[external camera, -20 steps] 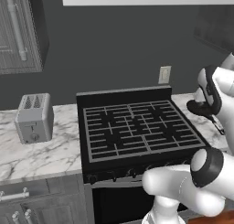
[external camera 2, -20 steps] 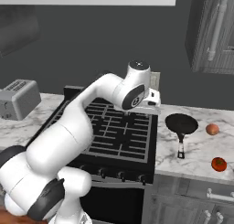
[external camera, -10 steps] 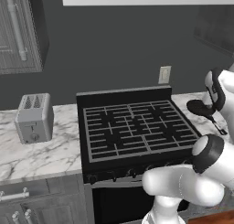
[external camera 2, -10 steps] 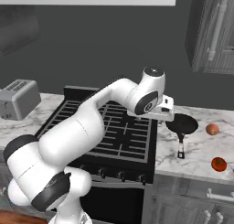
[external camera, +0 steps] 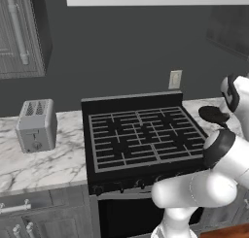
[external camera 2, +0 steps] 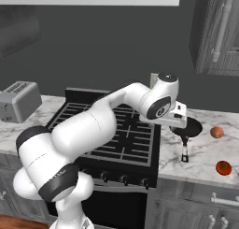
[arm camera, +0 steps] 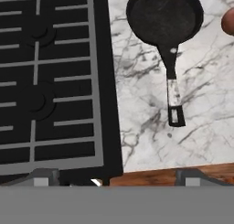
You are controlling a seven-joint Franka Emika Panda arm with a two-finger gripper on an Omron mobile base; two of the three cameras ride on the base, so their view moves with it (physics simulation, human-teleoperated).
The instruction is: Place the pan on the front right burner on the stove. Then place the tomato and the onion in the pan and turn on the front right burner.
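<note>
Hovering wide-open pincer (external camera 2: 179, 122), pan (arm camera: 164, 15) untouched

Flat, even rendered light, dim dark walls, soft faint shadows, slightly blurry edges, no glare.

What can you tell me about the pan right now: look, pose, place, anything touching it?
The pan is small, round, shallow and black with a dull speckled inside, empty. Its long thin handle, dark with a pale stretch and a loop at the end, points toward the counter's front edge. It sits flat on the marble counter right of the stove, not on a burner. Nothing touches it.
</note>
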